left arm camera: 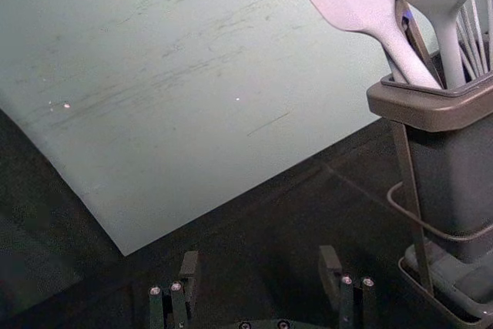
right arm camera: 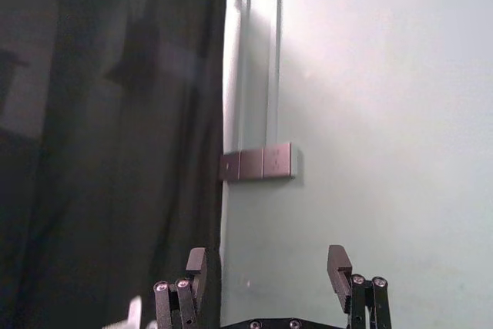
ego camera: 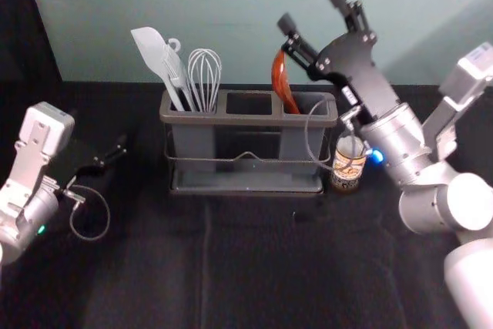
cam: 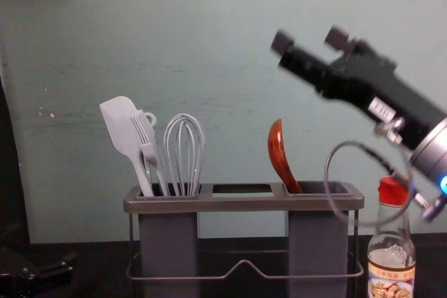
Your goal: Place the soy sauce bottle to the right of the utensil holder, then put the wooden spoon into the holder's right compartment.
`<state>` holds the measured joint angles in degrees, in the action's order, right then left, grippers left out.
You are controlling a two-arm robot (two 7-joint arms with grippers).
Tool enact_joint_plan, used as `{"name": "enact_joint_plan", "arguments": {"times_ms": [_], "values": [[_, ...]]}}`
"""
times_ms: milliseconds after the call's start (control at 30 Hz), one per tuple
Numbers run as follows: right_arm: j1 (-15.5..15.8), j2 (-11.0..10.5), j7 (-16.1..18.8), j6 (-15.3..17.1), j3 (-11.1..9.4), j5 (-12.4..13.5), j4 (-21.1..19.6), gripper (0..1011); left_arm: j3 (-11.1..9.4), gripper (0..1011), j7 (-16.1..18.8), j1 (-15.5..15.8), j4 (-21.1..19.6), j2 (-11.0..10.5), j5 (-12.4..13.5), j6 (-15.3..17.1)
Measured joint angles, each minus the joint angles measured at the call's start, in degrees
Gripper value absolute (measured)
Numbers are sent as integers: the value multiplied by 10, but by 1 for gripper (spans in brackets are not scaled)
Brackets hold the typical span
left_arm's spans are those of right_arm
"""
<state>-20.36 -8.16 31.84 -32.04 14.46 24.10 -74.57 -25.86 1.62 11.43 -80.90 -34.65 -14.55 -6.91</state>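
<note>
The utensil holder (ego camera: 246,120) stands mid-table. The wooden spoon (ego camera: 282,82) rests in its right compartment, bowl end up, also seen as the reddish spoon (cam: 279,153) in the chest view. Just right of the holder, the soy sauce bottle (ego camera: 348,162) stands upright; its red cap (cam: 392,190) shows in the chest view. My right gripper (ego camera: 314,10) is raised above the holder's right side, open and holding nothing; in its wrist view the gripper (right arm camera: 268,267) faces the wall. My left gripper (ego camera: 115,156) idles at the left, and its wrist view shows the gripper (left arm camera: 258,267) open.
A white spatula (ego camera: 159,62), a brush and a whisk (ego camera: 205,76) stand in the holder's left compartment. A pale wall (cam: 209,47) rises behind the table. The right gripper's cable loop hangs in front of the holder's right end and the bottle.
</note>
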Motion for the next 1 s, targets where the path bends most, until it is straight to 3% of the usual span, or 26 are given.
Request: {"name": "enact_joint_plan", "arguments": {"times_ms": [433,833,1000], "values": [[15,-35,-13,1,-36,5,-79,1002,0,1000,0,0,0,0,0,0],[52,-77,-39,12,-99,-3,-119,1002,0,1000,0,0,0,0,0,0],[70,-87,-57,22,-121,-22,-121,1002,0,1000,0,0,0,0,0,0]]}}
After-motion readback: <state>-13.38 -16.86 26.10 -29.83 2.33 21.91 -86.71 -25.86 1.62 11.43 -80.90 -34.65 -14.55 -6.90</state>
